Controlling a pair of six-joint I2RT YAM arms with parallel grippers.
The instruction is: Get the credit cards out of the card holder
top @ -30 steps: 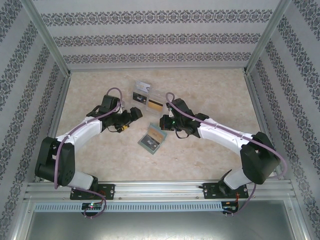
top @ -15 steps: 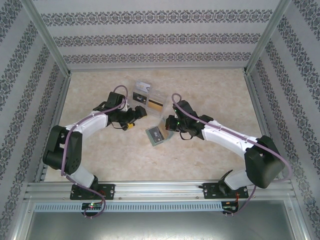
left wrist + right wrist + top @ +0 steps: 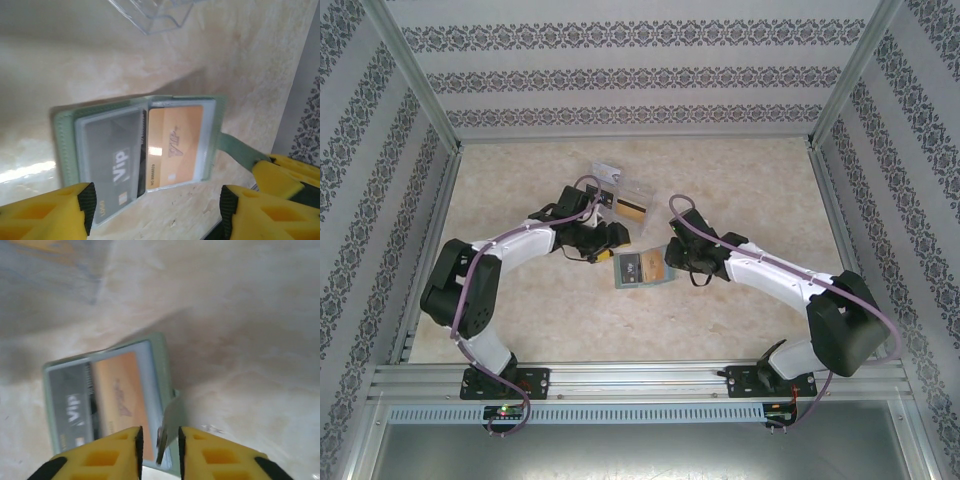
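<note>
While the grey card and gold card sit pocketed in the open card holder, I log none out | left gripper wide, empty | right gripper slightly open around tab.

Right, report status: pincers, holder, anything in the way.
Left pincer open, over the holder. Right pincer slightly open around its tab. Holder open flat, grey card and gold card in the pockets. Clear box beyond, apart.

The pale marbled table is carrying two items. The card holder is lying open near its centre; a clear plastic box is sitting near it, at roughly the holder's 12 o'clock.
</note>
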